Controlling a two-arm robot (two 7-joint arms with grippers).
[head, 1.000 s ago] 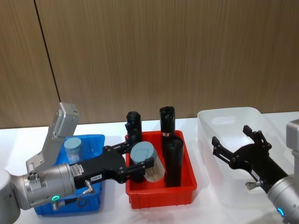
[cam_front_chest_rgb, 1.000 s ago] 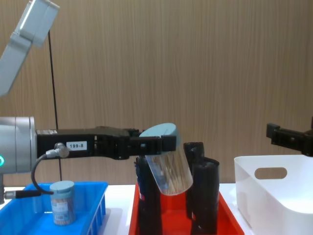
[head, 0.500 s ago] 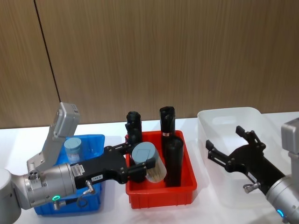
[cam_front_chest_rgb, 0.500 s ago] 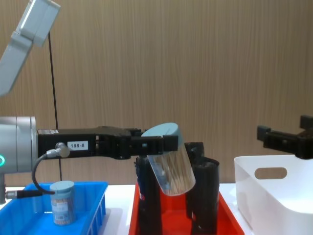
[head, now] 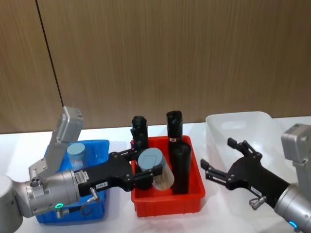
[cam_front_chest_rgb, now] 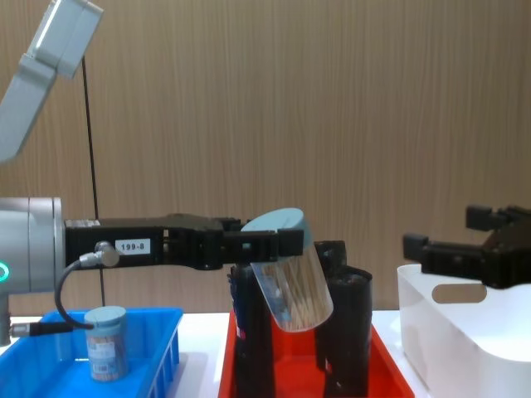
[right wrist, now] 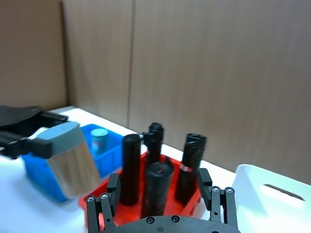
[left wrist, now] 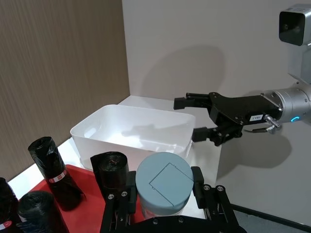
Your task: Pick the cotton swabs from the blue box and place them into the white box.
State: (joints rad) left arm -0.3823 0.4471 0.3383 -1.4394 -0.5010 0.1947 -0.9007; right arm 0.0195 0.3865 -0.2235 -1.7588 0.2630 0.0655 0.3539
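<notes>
Cotton swab tub (cam_front_chest_rgb: 292,286) held tilted above the red tray (head: 167,201).
Left gripper (cam_front_chest_rgb: 280,242) clamps its lid end; the long axis leans, lid up, base toward the robot's right. Right gripper (head: 216,152) gapes wide beside the white box (head: 243,119).

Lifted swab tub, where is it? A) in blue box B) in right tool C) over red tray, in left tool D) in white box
C: the left tool is shut on the swab tub, tilted above the red tray; the right tool is open, apart from it.
</notes>
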